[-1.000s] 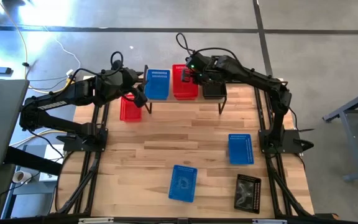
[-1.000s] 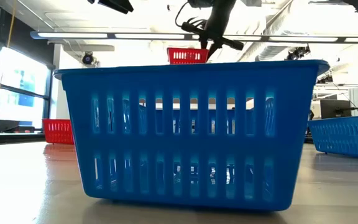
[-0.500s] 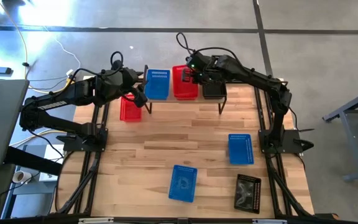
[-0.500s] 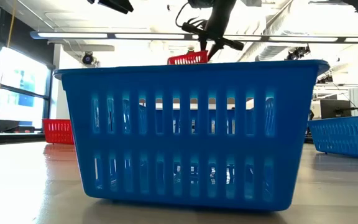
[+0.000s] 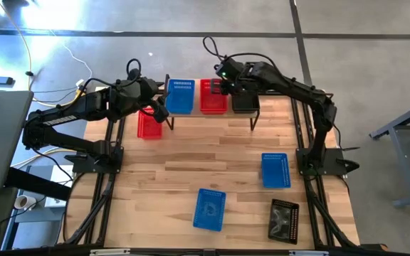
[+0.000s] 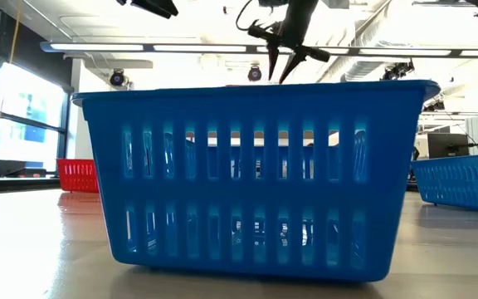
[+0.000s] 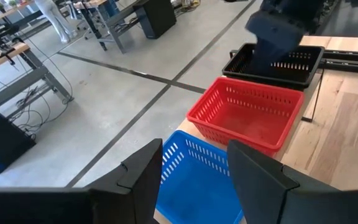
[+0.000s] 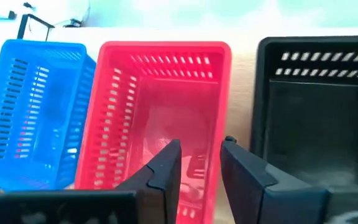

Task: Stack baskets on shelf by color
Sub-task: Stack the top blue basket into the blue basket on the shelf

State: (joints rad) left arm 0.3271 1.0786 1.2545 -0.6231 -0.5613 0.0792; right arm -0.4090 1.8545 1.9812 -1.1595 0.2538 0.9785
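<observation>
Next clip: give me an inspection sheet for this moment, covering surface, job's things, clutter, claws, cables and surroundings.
Surface: light wood tabletop, bare in the middle.
Job's things: shelf at the far edge carries a blue basket, a red basket and a black basket side by side. On the table: a second red basket, two blue baskets, a tilted black basket.
Clutter: nothing seen.
Claws: right claw open over the shelf's red basket, holding nothing; left claw open, empty, near the shelf's left end.
Cables: white cables on the floor at far left.
Surroundings: grey floor, work tables beyond.
</observation>
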